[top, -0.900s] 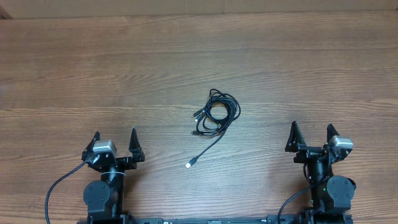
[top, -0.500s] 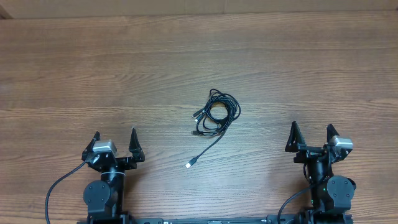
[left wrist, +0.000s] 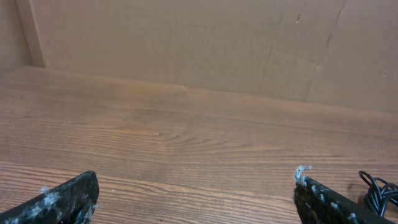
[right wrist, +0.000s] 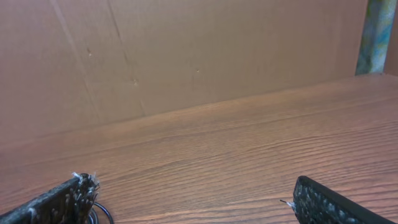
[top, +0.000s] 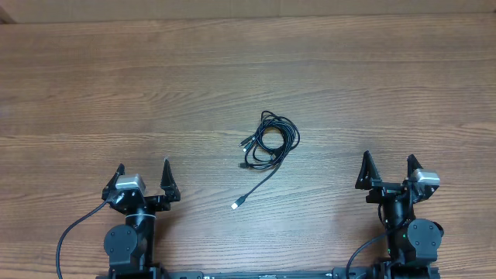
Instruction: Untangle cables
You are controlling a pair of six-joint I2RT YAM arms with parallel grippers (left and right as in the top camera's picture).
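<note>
The wooden desk (top: 248, 70) fills the overhead view, with a cardboard wall (left wrist: 186, 43) along its far edge. At the near edge, the left pincer (top: 143, 165) and right pincer (top: 387, 156) sit well apart from each other, both pointing toward the far side. Each has its fingers spread wide, holding nothing and touching nothing. In the left wrist view only bare wood lies between the two fingertips (left wrist: 68, 198), but in the right wrist view a bit of cable also shows between its fingertips (right wrist: 62, 198).

The cables (top: 269, 147) lie near the middle of the desk, between the two arms and a little farther out, as one loose tangled coil. One strand trails toward the near left and ends in a silver-tipped plug (top: 235, 205). The coil's edge shows at the lower right of the left wrist view and just beside the left finger in the right wrist view.

Nothing has moved since the earlier frames: arms, coil and plug all sit as before.

Bare wood surrounds the coil on every side, widest to the left and right.
</note>
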